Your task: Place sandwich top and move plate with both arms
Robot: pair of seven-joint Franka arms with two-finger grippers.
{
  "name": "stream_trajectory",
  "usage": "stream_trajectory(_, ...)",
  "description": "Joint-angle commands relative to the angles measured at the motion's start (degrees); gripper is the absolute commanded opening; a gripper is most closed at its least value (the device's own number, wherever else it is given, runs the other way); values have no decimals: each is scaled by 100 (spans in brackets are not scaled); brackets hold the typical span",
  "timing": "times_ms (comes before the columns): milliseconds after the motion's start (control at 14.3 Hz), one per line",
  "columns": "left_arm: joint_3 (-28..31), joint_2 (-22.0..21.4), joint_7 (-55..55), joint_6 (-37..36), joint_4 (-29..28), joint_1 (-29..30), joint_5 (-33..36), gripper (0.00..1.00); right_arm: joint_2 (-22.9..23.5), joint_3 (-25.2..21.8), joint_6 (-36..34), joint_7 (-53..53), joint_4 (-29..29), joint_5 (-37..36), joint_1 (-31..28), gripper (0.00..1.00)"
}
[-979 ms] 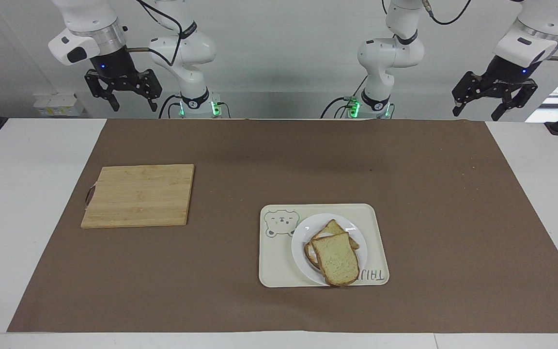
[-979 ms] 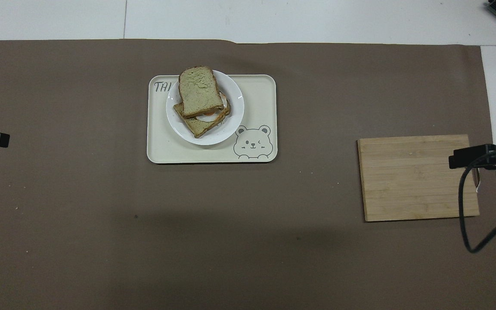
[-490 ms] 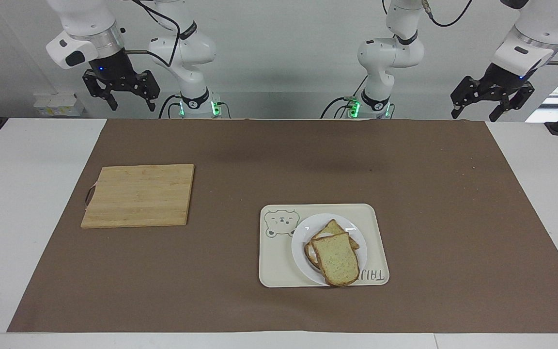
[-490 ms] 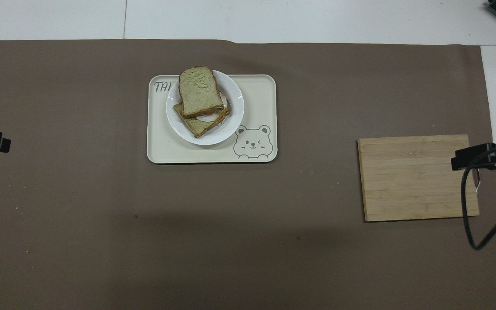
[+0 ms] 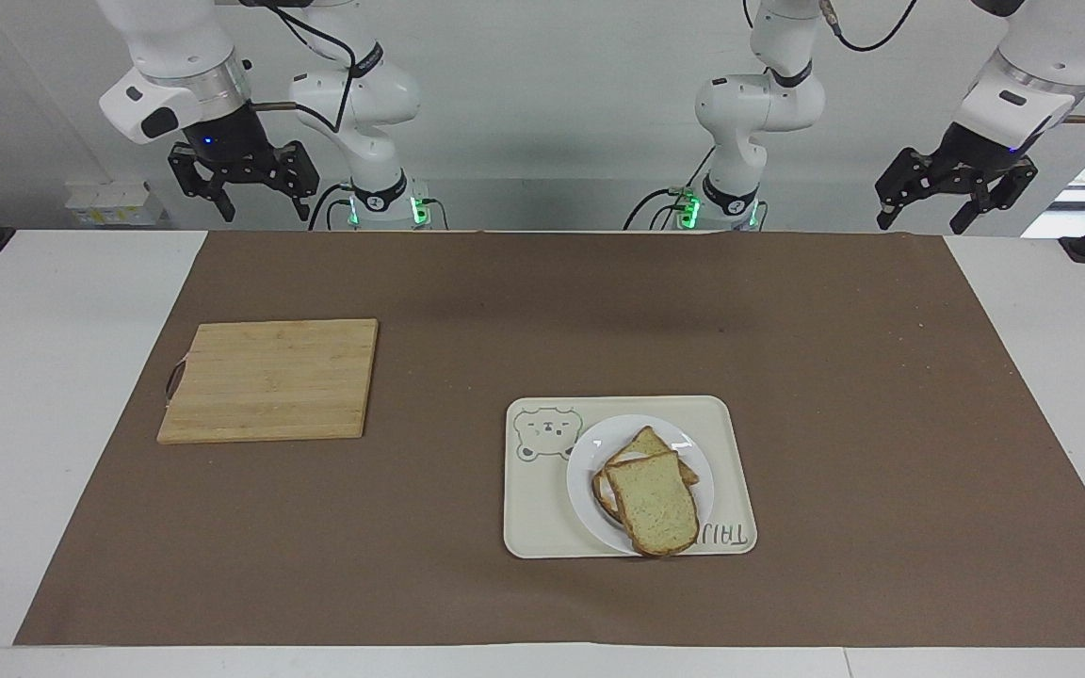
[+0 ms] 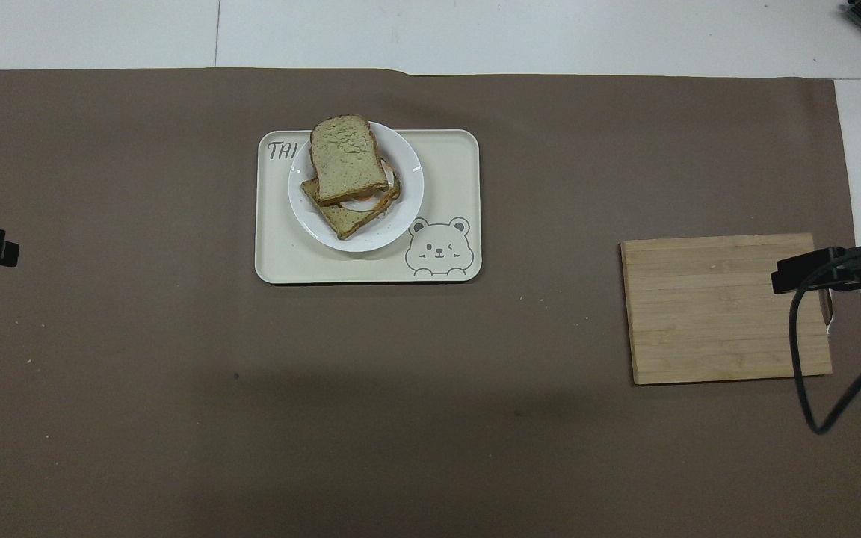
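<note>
Claws (image 5: 955,201) raised as before (bread (image 5: 653,503) unmoved)

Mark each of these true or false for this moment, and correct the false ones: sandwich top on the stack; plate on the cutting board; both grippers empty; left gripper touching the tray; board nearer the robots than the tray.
1. The sandwich top lies on the lower slice on the plate. True.
2. The plate rests on the cutting board. False: it sits on the bear tray, and the board is bare.
3. The left gripper and the right gripper are open and hold nothing. True.
4. The left gripper touches the tray. False: it hangs raised over the table's edge at the left arm's end.
5. The cutting board lies nearer to the robots than the tray. True.
</note>
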Motion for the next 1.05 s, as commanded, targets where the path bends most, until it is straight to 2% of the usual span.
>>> stream_trajectory(0, 16, -116, -108, -43, -107, -75, 143, 100, 25, 23, -95, -205, 91, 6, -90, 100)
stream_trajectory(210, 7, -125, -73, 62, -134, -75, 353, 100, 25, 23, -95, -206, 91, 6, -90, 100)
stream_trajectory(979, -10, -125, -99, 10, -134, -66, 266, 100, 25, 14, -87, -206, 91, 6, -99, 100)
